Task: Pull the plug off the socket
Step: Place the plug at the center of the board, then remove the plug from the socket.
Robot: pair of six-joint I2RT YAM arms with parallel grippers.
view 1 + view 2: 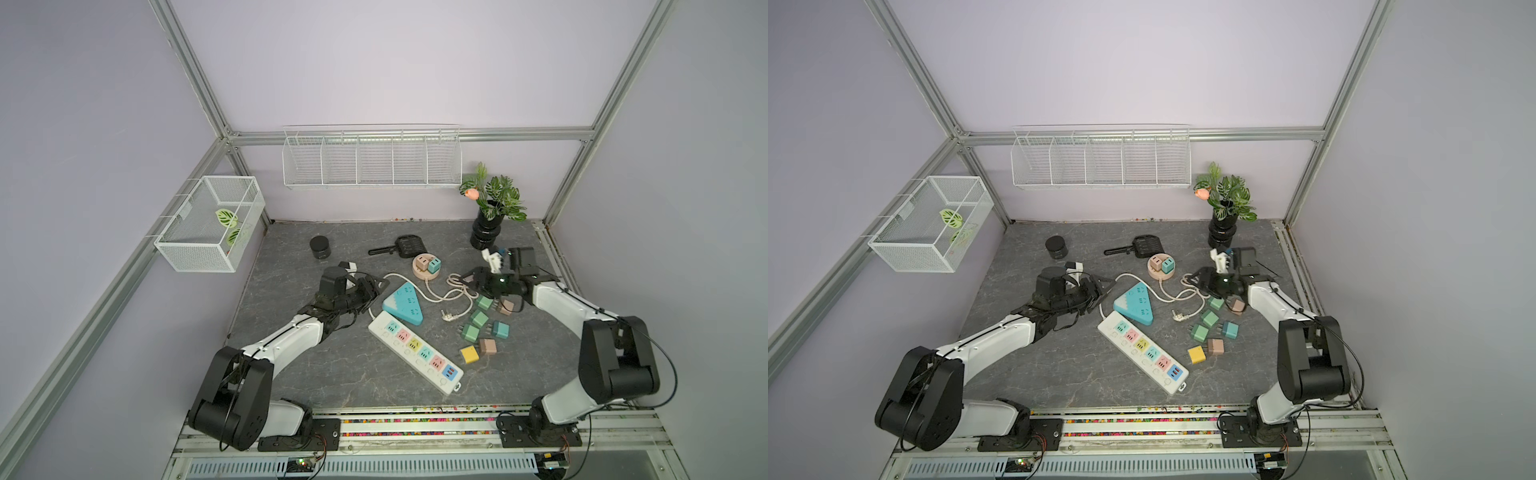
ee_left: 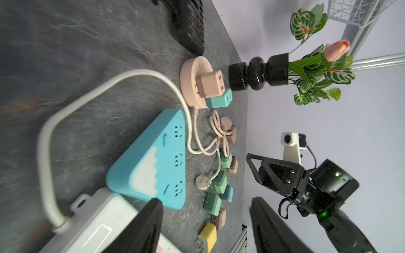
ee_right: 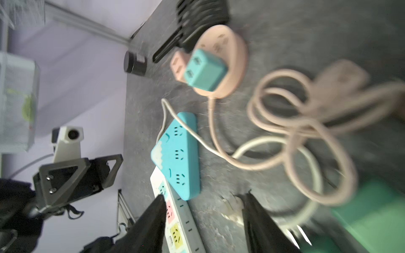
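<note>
Fingers of the left gripper (image 2: pixel 206 199) and right gripper (image 3: pixel 204 195) stand apart, empty. The pink plug (image 1: pixel 423 262) and teal plug (image 1: pixel 435 264) sit in the round socket (image 1: pixel 418 272); the grippers flank that socket, both apart from it.

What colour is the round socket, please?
Pale pink; the round socket shows best in the right wrist view.

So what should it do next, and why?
Probably move the right jaws, open and empty, over to the teal plug and close on it. That plug and the pink plug still sit in the round socket, while the other plugs lie loose.
</note>
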